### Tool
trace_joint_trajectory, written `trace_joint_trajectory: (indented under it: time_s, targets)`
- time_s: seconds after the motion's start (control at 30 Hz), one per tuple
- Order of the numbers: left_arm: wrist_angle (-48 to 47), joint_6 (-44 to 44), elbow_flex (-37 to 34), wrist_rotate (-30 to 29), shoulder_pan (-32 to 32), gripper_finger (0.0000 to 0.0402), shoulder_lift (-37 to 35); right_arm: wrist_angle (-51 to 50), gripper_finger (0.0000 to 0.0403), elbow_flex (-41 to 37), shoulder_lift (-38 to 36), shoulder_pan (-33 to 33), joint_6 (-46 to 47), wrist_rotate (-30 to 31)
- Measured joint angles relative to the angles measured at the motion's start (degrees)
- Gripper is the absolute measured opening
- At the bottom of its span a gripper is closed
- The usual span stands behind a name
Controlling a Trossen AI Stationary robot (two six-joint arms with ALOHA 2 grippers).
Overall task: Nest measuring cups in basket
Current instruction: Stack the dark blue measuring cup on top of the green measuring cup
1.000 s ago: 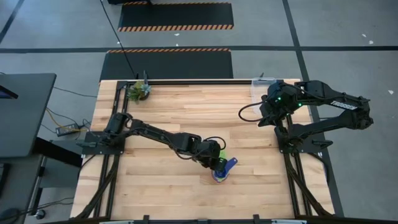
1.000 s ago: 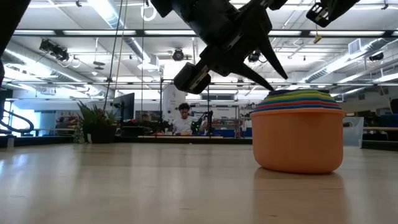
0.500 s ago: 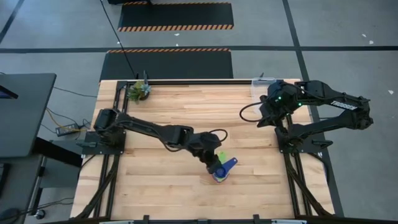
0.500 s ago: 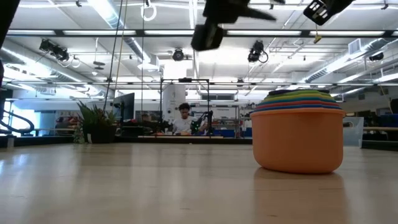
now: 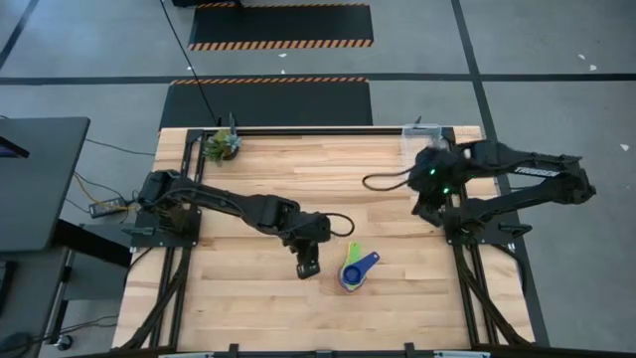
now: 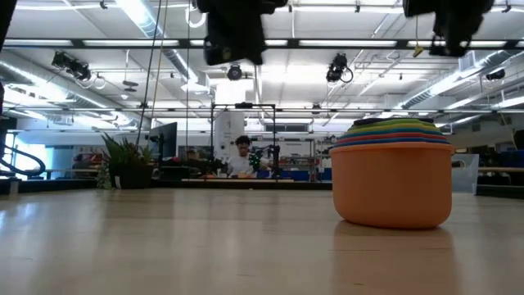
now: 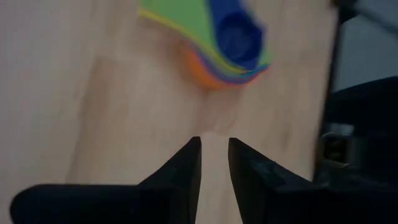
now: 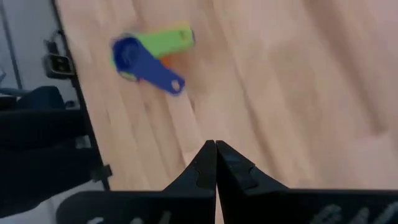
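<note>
The measuring cups (image 5: 353,270) stand nested in one stack on the table's near middle. The orange cup (image 6: 393,184) is outermost and the dark blue cup (image 7: 238,34) is on top, its handle (image 8: 163,76) pointing out beside the green handle (image 8: 165,37). My left gripper (image 5: 306,267) hangs above the table just left of the stack, with a narrow gap between its fingers (image 7: 214,146), touching nothing. My right gripper (image 8: 216,144) is shut and held high near the table's right side (image 5: 424,192). The clear basket (image 5: 419,132) sits at the far right corner.
A small potted plant (image 5: 223,145) stands at the far left corner. Bare wood lies between the stack and the basket. Beyond the far edge, the low view shows a person (image 6: 242,156) seated in the room.
My left gripper has risen off the cup stack and drawn away toward the table's left. The stack has stayed where it was. My right arm has swung slightly toward the table's middle and near edge.
</note>
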Motion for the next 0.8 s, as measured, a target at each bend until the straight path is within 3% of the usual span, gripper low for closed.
trace_joint_trajectory:
  time_s: [0.1, 0.37, 0.53, 0.63, 0.8]
  targets:
    - [-2.32, 2.17, -0.02, -2.74, 0.04, 0.0087, 0.5, 3.23, 0.0004, -5.5, 0.04, 2.97, 5.32, -1.24]
    - [8.29, 9.14, -7.4, -2.97, 0.1, 0.0087, 1.7, 22.83, 0.0004, -16.18, 1.03, 12.15, 18.6, -3.45]
    - [15.0, 9.2, -11.89, -2.46, 0.88, 0.0087, 1.7, 33.88, 0.0002, -19.89, 4.67, 17.46, 27.27, 1.1]
    - [22.01, 9.26, -15.04, -2.45, 1.34, 0.0087, 1.7, 36.65, 0.0002, -20.8, 8.17, 19.82, 29.44, 3.81]
    - [33.42, 9.61, -20.0, -0.61, 1.78, 0.0087, 1.7, 39.36, 0.0002, -20.81, 13.76, 22.12, 28.24, 3.26]
